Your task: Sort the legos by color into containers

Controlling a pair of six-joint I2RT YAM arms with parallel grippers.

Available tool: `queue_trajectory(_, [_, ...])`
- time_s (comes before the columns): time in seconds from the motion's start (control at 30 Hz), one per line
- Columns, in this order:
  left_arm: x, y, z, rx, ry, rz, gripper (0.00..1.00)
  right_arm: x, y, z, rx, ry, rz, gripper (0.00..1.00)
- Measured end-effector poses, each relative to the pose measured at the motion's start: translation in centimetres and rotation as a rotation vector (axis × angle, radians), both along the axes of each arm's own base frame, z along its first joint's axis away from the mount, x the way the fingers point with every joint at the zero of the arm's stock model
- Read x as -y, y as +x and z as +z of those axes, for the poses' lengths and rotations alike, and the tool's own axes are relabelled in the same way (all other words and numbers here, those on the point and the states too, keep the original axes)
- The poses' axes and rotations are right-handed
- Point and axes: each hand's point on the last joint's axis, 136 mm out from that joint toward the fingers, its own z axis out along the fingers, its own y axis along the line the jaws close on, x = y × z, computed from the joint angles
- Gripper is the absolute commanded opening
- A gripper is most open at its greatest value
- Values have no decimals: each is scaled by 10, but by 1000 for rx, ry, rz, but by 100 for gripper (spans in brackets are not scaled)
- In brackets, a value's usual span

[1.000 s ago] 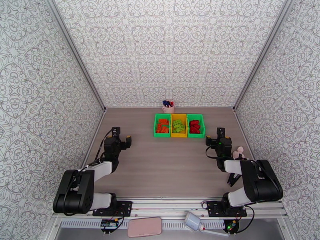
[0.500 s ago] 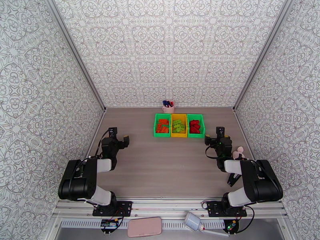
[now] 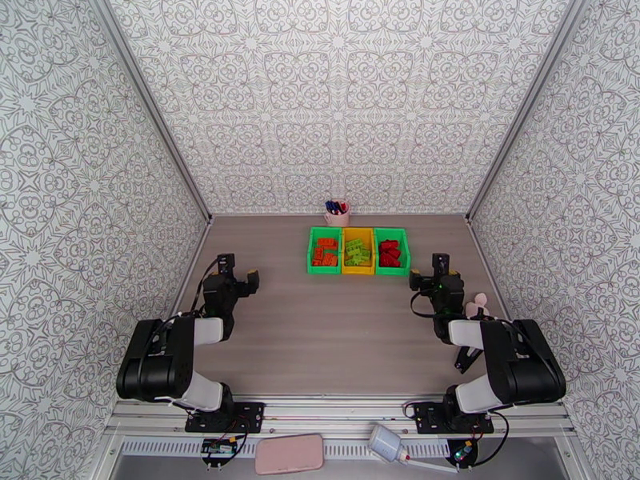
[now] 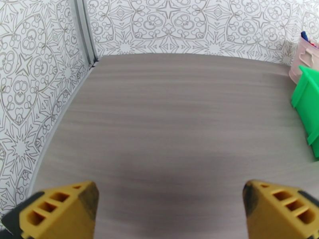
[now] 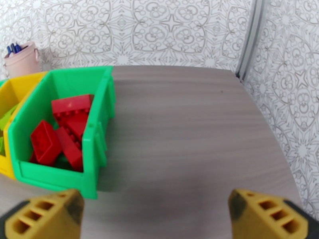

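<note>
Along the far side of the grey counter (image 3: 336, 330), red, orange and light-green studded plastic bricks (image 3: 390, 254) lie sorted in three open plastic bins (image 3: 324, 270). Left fingers (image 4: 60, 212) and right fingers (image 5: 271, 216) gape empty; a careless swing could knock a bin.

You'll find a pink pen cup (image 3: 337, 216) at twelve o'clock on the table (image 3: 336, 346), by the patterned wall (image 3: 336, 98). A pink pad (image 3: 289, 454) lies at six.

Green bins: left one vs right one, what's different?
The left green bin holds orange bricks; the right green bin holds red bricks. The pink pen cup stands behind the left green bin, not the right green bin. Both look alike in colour and shape, flanking the yellow bin.
</note>
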Motion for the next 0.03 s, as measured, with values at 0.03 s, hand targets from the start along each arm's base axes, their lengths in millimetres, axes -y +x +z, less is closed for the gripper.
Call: queue_trajectory(0.03, [0, 0, 0, 0, 0, 0, 100, 0, 0, 0, 0, 0, 0, 100])
